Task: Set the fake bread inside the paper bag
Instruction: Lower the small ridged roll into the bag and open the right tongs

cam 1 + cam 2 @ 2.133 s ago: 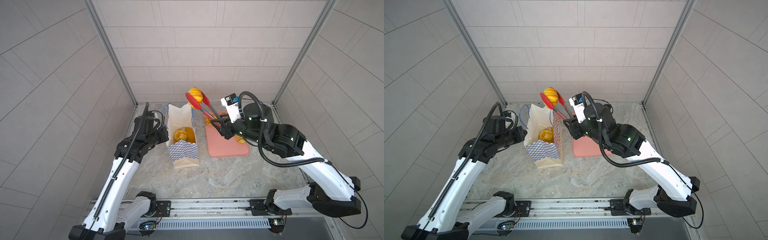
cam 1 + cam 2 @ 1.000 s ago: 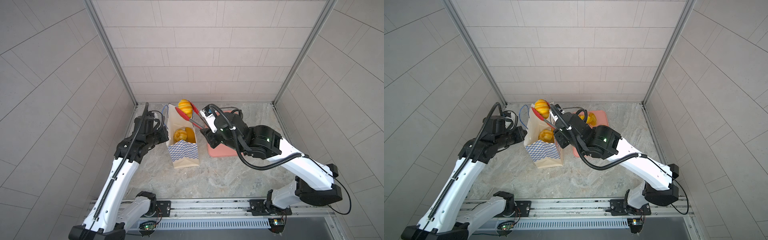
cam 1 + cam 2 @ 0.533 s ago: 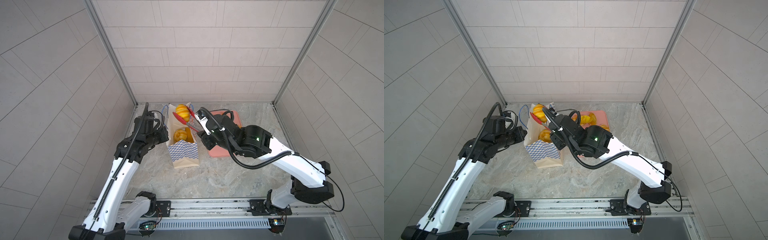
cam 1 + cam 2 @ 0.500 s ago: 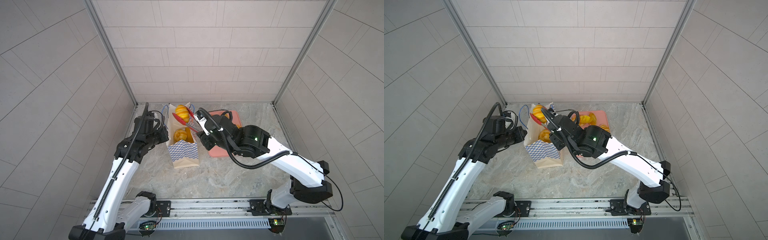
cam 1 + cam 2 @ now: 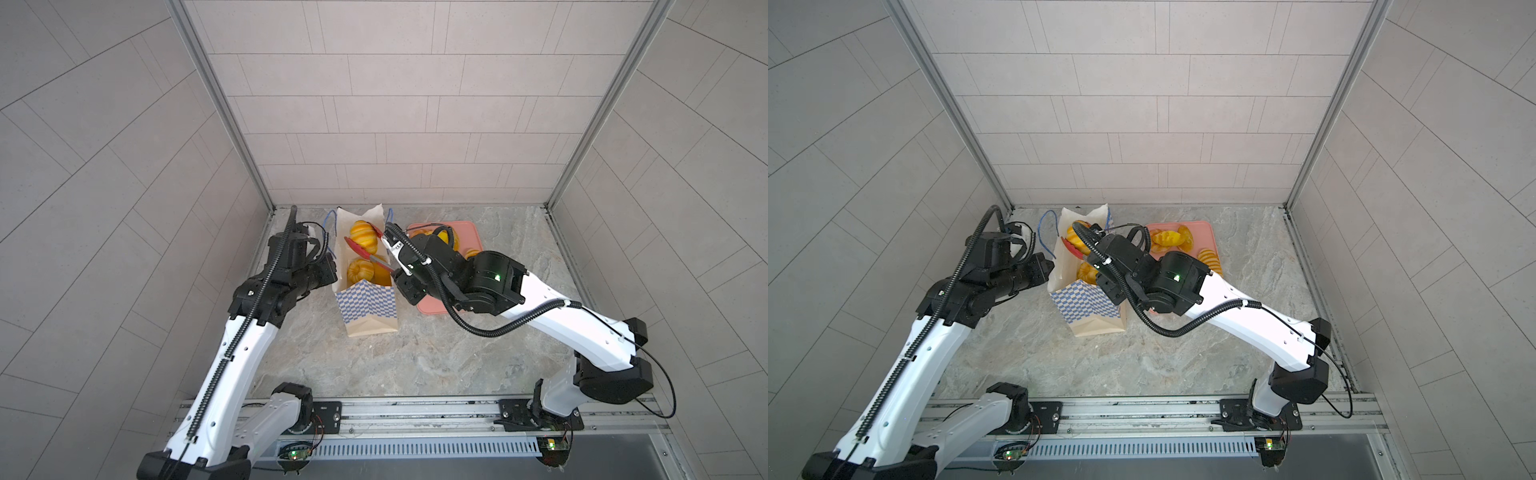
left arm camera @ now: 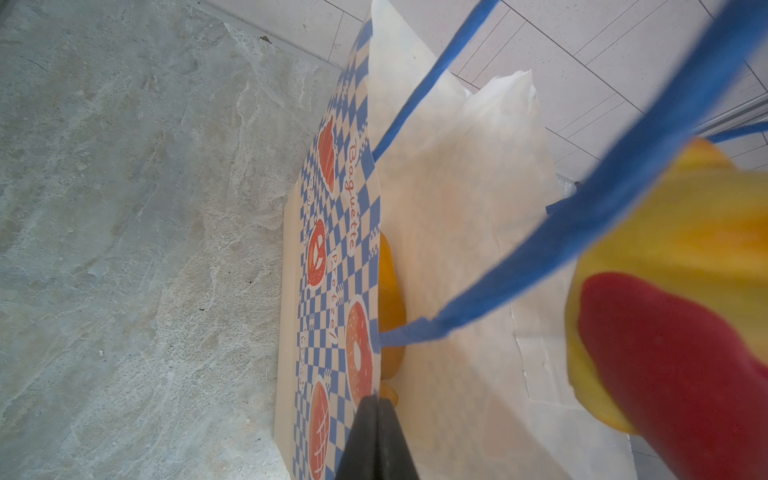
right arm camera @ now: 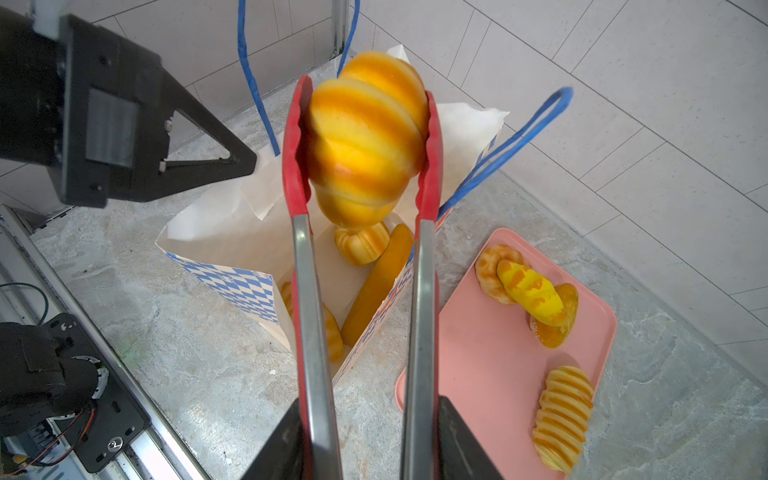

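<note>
Right gripper (image 5: 397, 272) in both top views clamped the red-tipped tongs (image 5: 358, 248), which pinched a striped roll (image 5: 362, 235) over the open paper bag (image 5: 365, 299); left gripper (image 5: 331, 269) met the bag's left rim. Left wrist view showed that gripper's jaws pressed together on the paper rim. Right wrist view showed two more rolls (image 7: 361, 247) and a baguette (image 7: 376, 286) inside the bag, four breads (image 7: 561, 411) on the pink tray (image 7: 469, 345).
</note>
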Robot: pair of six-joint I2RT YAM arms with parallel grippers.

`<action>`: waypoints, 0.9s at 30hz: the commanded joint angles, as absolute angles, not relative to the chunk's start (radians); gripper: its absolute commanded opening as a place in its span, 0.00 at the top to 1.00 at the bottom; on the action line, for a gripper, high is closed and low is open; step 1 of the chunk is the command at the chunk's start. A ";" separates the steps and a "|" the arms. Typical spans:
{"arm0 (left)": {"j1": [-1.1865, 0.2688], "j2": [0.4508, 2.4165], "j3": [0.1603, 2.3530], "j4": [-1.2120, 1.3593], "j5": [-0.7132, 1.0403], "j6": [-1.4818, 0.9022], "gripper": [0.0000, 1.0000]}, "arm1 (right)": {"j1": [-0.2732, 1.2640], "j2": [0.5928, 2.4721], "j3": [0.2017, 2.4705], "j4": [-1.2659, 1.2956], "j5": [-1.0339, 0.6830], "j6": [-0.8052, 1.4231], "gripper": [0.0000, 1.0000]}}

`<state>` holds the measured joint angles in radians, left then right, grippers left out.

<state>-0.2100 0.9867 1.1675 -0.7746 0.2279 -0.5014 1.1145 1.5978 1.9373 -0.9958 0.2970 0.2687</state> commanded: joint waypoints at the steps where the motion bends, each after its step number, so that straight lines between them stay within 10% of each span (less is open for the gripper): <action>1: -0.211 0.965 1.160 -0.768 0.220 -0.506 0.94 | 1.121 1.590 1.943 -0.978 0.314 0.263 0.54; 27: -0.211 0.966 1.169 -0.775 0.220 -0.506 0.93 | 1.121 1.563 1.888 -0.964 0.310 0.275 0.43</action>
<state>-0.2100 0.9813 1.1664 -0.7750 0.2272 -0.5014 1.1149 1.5978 1.8824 -0.9928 0.2955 0.2695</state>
